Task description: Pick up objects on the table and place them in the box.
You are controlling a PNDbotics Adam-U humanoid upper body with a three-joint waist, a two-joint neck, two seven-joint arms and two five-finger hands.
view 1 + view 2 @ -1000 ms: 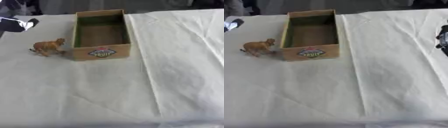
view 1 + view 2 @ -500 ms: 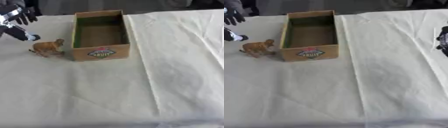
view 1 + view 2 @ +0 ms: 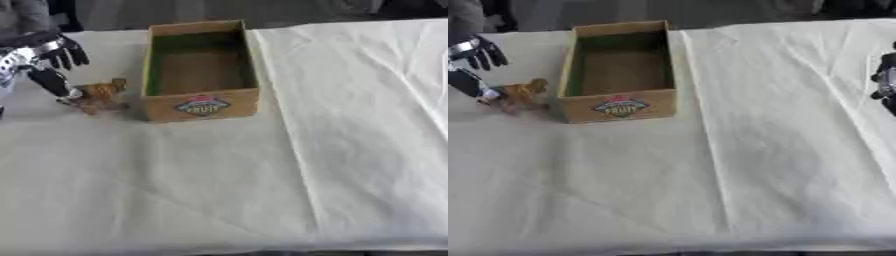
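Left eye view: the open brown cardboard box point(image 3: 200, 70) sits empty; left of it, the small tan animal figurine point(image 3: 99, 94) remains unpicked, the black left hand point(image 3: 42, 60) fingers spread, thumb touching it.

The left hand point(image 3: 45, 60) comes in from the left edge, fingers spread and relaxed, thumb reaching down and forward. The right hand point(image 3: 885, 82) shows only at the right edge of the right eye view, dark and partly cut off.
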